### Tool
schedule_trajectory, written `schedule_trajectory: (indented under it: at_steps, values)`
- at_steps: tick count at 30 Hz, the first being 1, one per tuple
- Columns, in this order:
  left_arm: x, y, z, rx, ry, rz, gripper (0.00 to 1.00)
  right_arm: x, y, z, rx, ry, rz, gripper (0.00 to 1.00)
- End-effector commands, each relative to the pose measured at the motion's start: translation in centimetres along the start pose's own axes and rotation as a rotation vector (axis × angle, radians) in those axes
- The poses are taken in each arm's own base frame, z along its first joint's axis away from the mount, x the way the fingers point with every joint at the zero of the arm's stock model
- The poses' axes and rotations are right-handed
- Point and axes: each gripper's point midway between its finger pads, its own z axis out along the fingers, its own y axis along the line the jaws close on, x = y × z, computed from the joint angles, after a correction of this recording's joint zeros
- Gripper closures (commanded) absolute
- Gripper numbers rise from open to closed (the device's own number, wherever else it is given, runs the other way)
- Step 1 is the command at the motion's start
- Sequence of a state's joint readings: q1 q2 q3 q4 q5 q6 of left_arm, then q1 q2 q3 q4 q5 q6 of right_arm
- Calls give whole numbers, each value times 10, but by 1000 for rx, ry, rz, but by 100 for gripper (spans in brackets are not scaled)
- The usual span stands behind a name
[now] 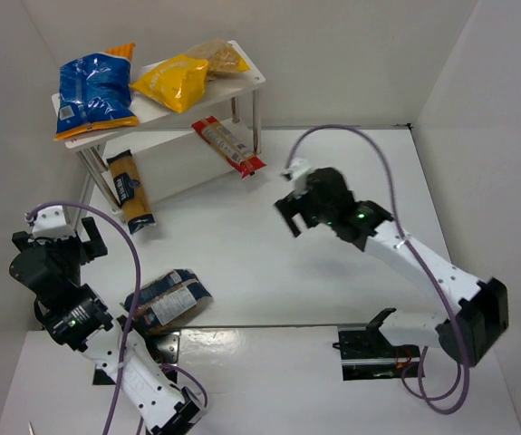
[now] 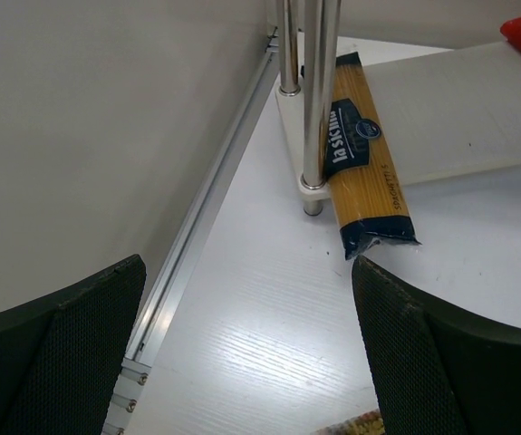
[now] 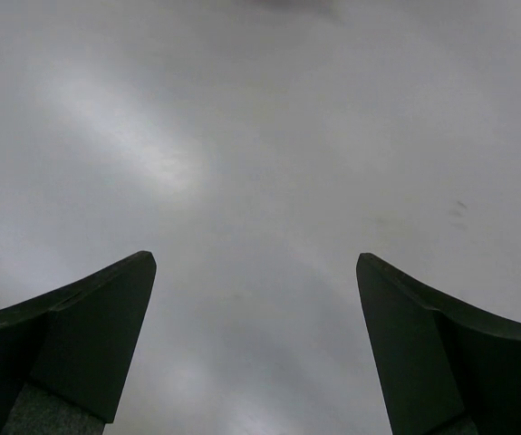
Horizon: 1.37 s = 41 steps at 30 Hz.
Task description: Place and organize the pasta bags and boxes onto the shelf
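The white two-tier shelf (image 1: 242, 77) stands at the back left. Its top board carries a puffy blue bag (image 1: 92, 91), a yellow bag (image 1: 171, 82) and a tan bag (image 1: 217, 56). The red-and-clear packet (image 1: 228, 145) and the amber spaghetti pack (image 1: 130, 190) lie on the lower board, both jutting over its front edge. The dark-blue-and-clear bag (image 1: 168, 301) lies on the table. My left gripper (image 1: 58, 239) is open and empty, left of that bag, facing the spaghetti pack (image 2: 369, 172). My right gripper (image 1: 298, 213) is open and empty over bare table.
The left wall and its metal floor rail (image 2: 210, 208) run close beside my left gripper (image 2: 246, 281). The shelf's silver legs (image 2: 319, 100) stand just left of the spaghetti pack. My right gripper (image 3: 255, 272) sees only bare white table. White walls enclose the table.
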<state>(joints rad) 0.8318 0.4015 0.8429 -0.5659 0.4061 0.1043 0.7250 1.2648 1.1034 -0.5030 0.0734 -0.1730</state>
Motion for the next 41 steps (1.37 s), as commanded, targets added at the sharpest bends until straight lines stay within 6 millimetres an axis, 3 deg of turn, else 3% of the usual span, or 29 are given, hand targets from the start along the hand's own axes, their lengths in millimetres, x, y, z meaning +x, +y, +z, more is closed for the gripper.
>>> schedule_trajectory:
  at_steps: [1, 3, 4, 5, 9, 16, 18, 24, 41]
  values:
    - [-8, -11, 0, 62, -26, 38, 0, 2, -82, -29, 252, -145, 189, 0]
    - [-8, -12, 0, 73, -18, 33, 0, 28, -110, -44, 354, -115, 275, 0]
    - [-8, -12, 0, 73, -18, 42, 0, 28, -116, -60, 388, -147, 299, 0]
    - [-7, -15, 2, 96, -13, 40, 0, 42, -117, -64, 410, -123, 317, 0]
    - [0, -21, 9, 140, 24, 33, 0, 64, -159, -112, 558, -201, 409, 0]
    - [17, -40, 31, 266, 137, 32, 0, 82, -178, -177, 683, -332, 450, 0]
    - [19, -46, 32, 279, 150, 18, 0, 77, -179, -191, 716, -376, 437, 0]
    - [9, -50, 25, 276, 96, 41, 0, 94, -184, -182, 689, -315, 452, 0]
    - [4, -55, 19, 292, 68, 54, 0, 105, -192, -187, 723, -295, 486, 0]
